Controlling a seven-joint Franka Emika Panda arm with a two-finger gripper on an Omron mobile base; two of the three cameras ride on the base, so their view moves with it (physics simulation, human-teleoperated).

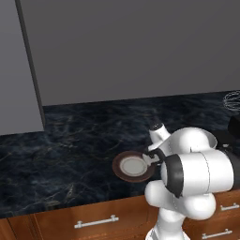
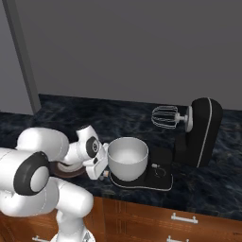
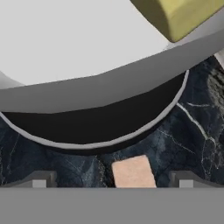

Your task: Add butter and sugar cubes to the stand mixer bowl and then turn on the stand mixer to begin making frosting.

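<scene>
One sugar cube (image 3: 133, 171) flat; butter (image 3: 183, 15) aslant.

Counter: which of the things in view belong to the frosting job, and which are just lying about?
Job:
- butter
- sugar cube, on the counter between the open fingertips
- stand mixer bowl
- stand mixer, head tilted back

Lying about:
- brown-rimmed plate, nothing on it
- drawer handle below the counter
</scene>
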